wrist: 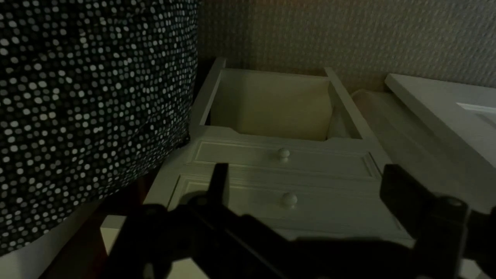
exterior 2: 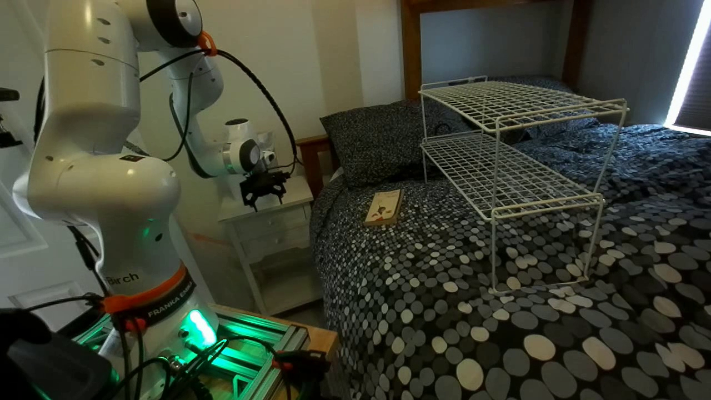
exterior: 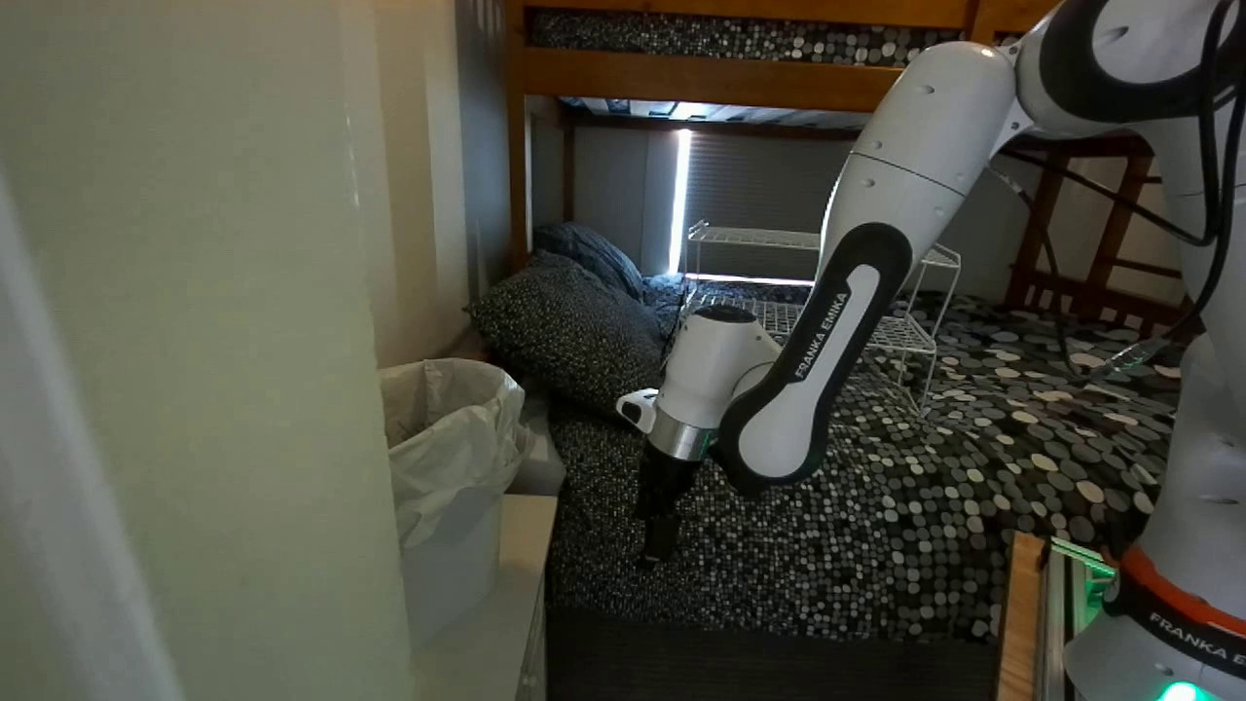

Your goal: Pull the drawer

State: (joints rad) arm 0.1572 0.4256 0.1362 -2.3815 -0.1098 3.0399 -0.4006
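The low white cabinet (exterior 2: 300,189) stands beside the bed and has two drawers with round knobs. In the wrist view, which looks upside down, one drawer front (wrist: 333,209) lies nearer the cabinet top and another drawer front (wrist: 321,159) nearer the open shelf. Both look shut. Their fronts also show in an exterior view as the upper drawer (exterior 2: 264,223) and lower drawer (exterior 2: 289,239). Drawer insides are hidden; no packet shows. My gripper (wrist: 304,172) is open and empty, fingers spread before the drawer fronts, knobs between them in view. It also shows in both exterior views (exterior: 660,545) (exterior 2: 269,204).
A white bin (exterior: 453,555) with a plastic liner stands on the cabinet top. The bed (exterior: 779,545) with dotted bedding lies alongside, with a pillow (exterior 2: 389,144), a book (exterior 2: 384,206) and a white wire rack (exterior 2: 500,139) on it. A white panel (wrist: 453,116) flanks the cabinet.
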